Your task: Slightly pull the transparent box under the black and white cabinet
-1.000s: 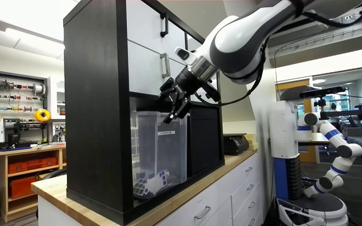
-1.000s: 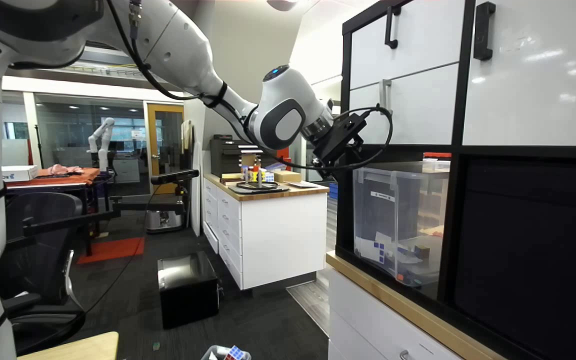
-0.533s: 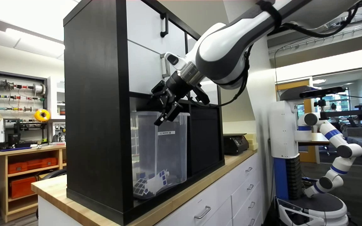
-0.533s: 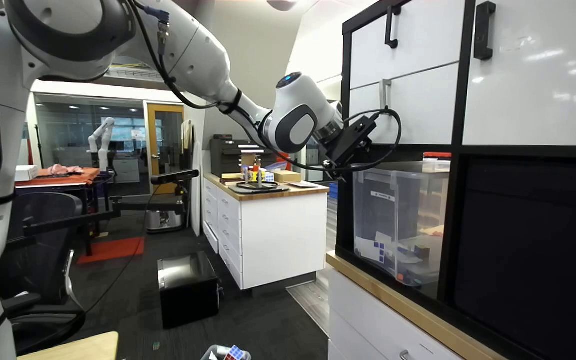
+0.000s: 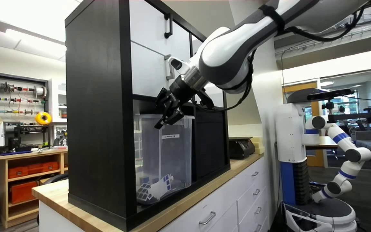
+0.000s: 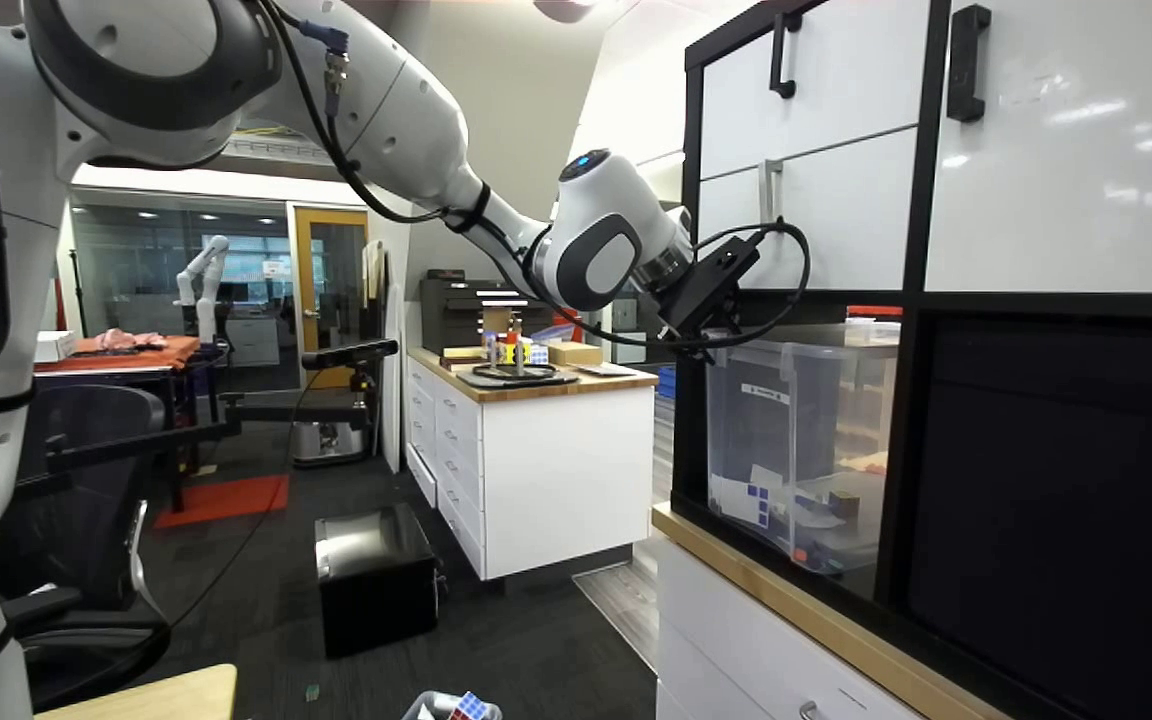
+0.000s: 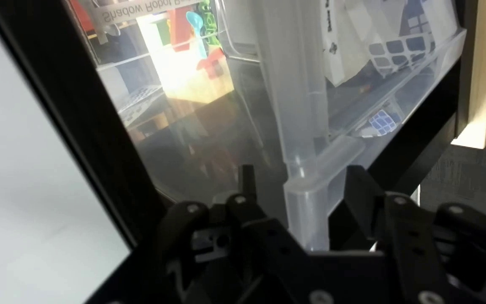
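Note:
The transparent box (image 5: 176, 158) stands upright in a bottom open compartment of the black and white cabinet (image 5: 95, 109), with white and blue patterned pieces inside. Both exterior views show it, the box (image 6: 761, 420) lying below the white fronts of the cabinet (image 6: 806, 220). My gripper (image 5: 160, 113) is tilted down at the box's upper front rim. In the wrist view the clear rim corner of the box (image 7: 308, 215) rises between the partly spread fingers of my gripper (image 7: 301, 169). Gaps show on both sides of the rim, so it is not gripped. Contact deeper between the jaws is hidden.
The cabinet's lower crossbar (image 5: 153, 99) runs close above the gripper. A grey handle (image 5: 170, 67) sticks out near the wrist. The wooden counter edge (image 5: 185, 206) lies below, and a dark compartment (image 5: 208, 141) adjoins the box.
My arm has moved toward the cabinet and then slightly lower, bringing the gripper to the box's rim. The fingers have come closer together. The box has not visibly moved.

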You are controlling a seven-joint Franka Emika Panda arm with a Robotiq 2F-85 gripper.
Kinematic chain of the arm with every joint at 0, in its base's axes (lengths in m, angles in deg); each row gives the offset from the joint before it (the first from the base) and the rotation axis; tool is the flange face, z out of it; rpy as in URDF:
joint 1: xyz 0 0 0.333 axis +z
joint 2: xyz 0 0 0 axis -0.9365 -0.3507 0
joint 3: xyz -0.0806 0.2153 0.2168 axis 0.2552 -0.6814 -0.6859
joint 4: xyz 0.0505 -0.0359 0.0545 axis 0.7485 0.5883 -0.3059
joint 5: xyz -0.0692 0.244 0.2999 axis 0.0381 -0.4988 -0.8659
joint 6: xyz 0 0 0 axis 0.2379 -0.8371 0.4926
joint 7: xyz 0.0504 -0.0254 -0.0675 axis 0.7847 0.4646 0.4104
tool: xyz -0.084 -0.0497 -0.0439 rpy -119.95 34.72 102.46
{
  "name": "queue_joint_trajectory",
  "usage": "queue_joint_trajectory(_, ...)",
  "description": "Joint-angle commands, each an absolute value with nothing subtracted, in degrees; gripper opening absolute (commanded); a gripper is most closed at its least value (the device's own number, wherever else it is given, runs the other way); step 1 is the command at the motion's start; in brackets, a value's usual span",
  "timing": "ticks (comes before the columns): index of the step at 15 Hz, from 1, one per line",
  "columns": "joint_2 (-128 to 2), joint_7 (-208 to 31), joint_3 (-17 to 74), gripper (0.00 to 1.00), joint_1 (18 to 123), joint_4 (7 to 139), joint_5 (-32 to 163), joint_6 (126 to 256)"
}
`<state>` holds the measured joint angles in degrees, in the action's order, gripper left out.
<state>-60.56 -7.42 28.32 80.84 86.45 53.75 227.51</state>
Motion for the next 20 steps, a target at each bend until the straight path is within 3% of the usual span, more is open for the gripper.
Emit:
queue_joint_trajectory(1,-60.47,-4.99,27.0,0.27,78.87,85.73,51.78,228.0)
queue_joint_trajectory(5,-59.23,-4.91,26.74,0.06,78.51,87.04,51.29,228.11)
queue_joint_trajectory(20,-41.84,7.93,22.94,0.07,76.77,104.6,41.94,224.38)
